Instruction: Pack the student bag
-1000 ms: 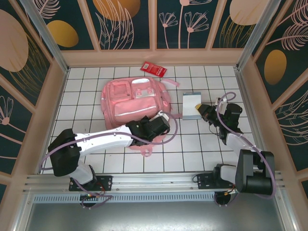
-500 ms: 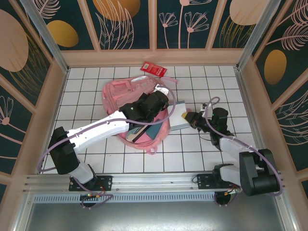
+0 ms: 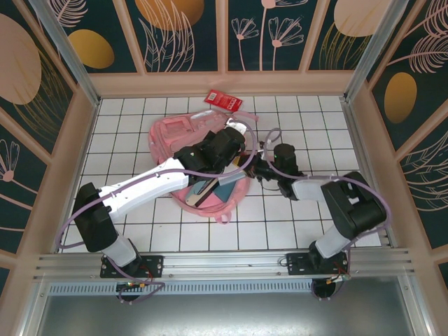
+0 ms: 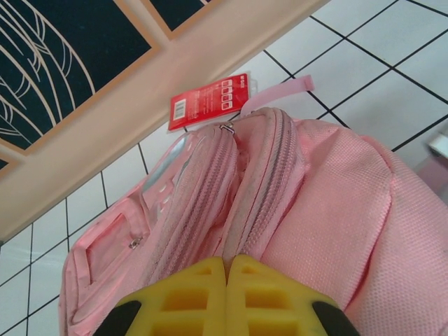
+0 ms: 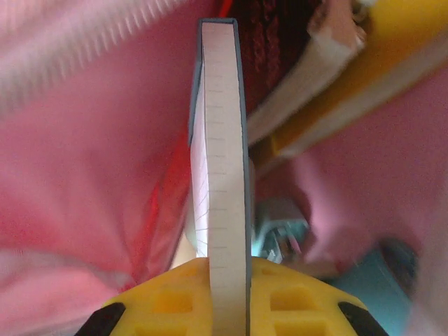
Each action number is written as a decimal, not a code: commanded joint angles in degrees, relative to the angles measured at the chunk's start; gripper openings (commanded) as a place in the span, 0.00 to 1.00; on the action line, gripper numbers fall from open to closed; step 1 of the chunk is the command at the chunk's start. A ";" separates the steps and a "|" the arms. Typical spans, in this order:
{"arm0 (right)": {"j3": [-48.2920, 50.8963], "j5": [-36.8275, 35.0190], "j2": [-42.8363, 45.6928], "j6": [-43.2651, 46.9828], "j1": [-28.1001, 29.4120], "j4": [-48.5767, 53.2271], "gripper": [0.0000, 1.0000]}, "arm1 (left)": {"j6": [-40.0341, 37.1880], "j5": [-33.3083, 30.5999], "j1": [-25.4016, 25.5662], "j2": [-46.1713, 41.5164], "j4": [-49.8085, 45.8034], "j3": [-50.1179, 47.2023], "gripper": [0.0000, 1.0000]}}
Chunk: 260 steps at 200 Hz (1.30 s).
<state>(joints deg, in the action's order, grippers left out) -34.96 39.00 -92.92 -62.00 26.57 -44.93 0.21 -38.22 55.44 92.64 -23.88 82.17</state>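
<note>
Left pincer (image 4: 225,269) was clenched shut atop the pink backpack (image 4: 336,210); right pincer (image 5: 227,271) gripped a thin notebook (image 5: 222,140) edge-on inside the backpack's opening.

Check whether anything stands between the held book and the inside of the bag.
Nothing visible does. The right claw grips the book edge-on, its far end at the dark opening of the bag. A blurred yellow-and-beige object sits close beside the book on the right, not ahead.
</note>
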 commanded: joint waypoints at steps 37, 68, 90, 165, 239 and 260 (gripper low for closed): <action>-15.05 -4.77 -14.53 -5.54 1.25 -7.36 0.00 | 0.86 1.87 -0.08 -3.66 7.00 -0.47 0.00; -21.30 -7.11 -21.14 -7.42 1.28 -7.63 0.00 | 0.94 2.61 -0.10 -4.24 7.26 -1.03 0.00; -24.97 -8.54 -23.94 -7.96 1.42 -5.89 0.02 | 0.84 2.88 -0.15 -4.65 7.65 -1.62 0.00; -24.78 -10.57 -19.95 -1.49 1.53 3.23 0.61 | 0.45 1.12 -0.11 -4.73 8.50 -2.46 0.00; -15.78 -13.17 -8.45 6.59 1.38 11.24 0.69 | 0.89 -0.84 -0.22 -5.06 8.85 -3.23 0.00; -13.68 -13.52 -6.72 7.31 1.29 11.31 0.64 | 1.23 -0.64 -0.27 -5.35 9.00 -3.68 0.00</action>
<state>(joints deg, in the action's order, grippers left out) -50.81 26.76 -103.50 -57.89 28.16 -33.95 0.27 -36.42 55.07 90.76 -19.64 78.70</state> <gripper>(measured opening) 0.681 0.061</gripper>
